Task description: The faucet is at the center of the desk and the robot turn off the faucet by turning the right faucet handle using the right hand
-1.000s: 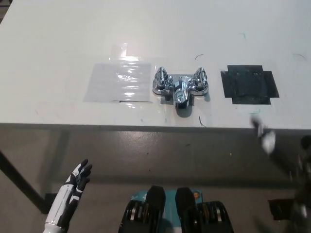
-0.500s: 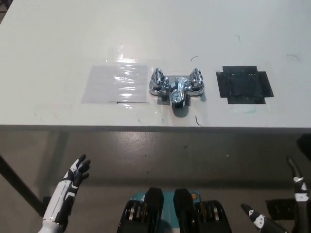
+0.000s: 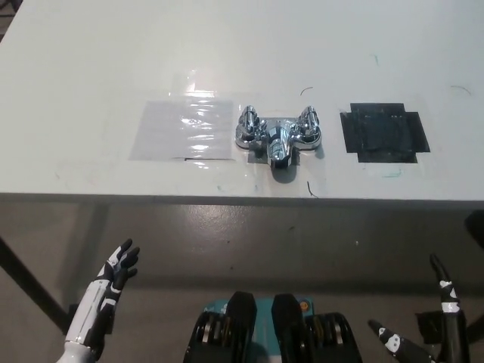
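Chrome two-handled faucet [image 3: 278, 138] sits near the middle of the white worktop [image 3: 113, 60], spout pointing toward the near edge, its glare making the handle shapes hard to read. Right faucet handle [image 3: 309, 125] and left handle [image 3: 249, 128] stand either side of the spout; neither is touched. Clear glossy plastic sheet [image 3: 183, 129] lies flat just beside the faucet on its left side; a square of black tape [image 3: 384, 132] lies near it on the other side. Faint pen marks scattered on the surface. Black right robot hand [image 3: 427, 333] is low at the bottom right corner, below the worktop edge and well apart from the faucet, partly cut off by the frame; visible fingers spread, holding nothing. White left robot hand [image 3: 119, 270] rests at lower left over the grey floor [image 3: 249, 242], fingers apart and empty, forearm cut off at the bottom edge.
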